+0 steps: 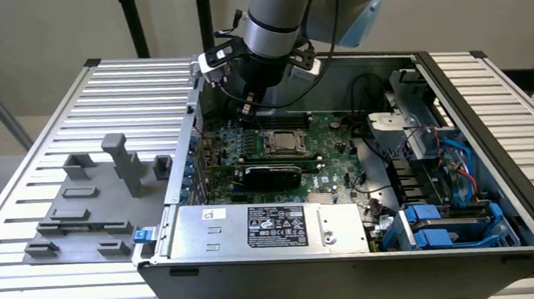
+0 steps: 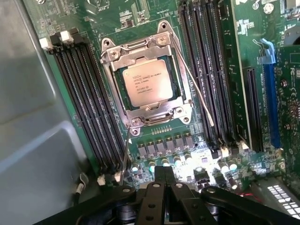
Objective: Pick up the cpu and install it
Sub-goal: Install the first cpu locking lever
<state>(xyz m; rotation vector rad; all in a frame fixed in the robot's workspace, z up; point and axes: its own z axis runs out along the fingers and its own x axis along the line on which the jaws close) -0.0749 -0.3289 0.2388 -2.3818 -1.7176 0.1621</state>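
Note:
The cpu (image 2: 147,83), a silvery square chip with printed text, lies flat inside the metal-framed socket (image 2: 108,55) on the green motherboard. In the exterior view the cpu (image 1: 285,142) sits mid-board inside the open computer case. My gripper (image 2: 164,177) hangs above the board a short way off the socket's edge, its black fingers pressed together with nothing between them. From the exterior view the gripper (image 1: 247,110) is over the back of the board, just toward that view's left of the socket. A thin wire lever (image 2: 197,93) runs alongside the socket.
Memory slots (image 2: 84,98) flank the socket on both sides. A silver power supply (image 1: 267,227) fills the case front, blue drive bays (image 1: 446,225) stand on the exterior view's right, and grey fixture blocks (image 1: 92,204) sit on the slatted table outside the case wall (image 1: 190,127).

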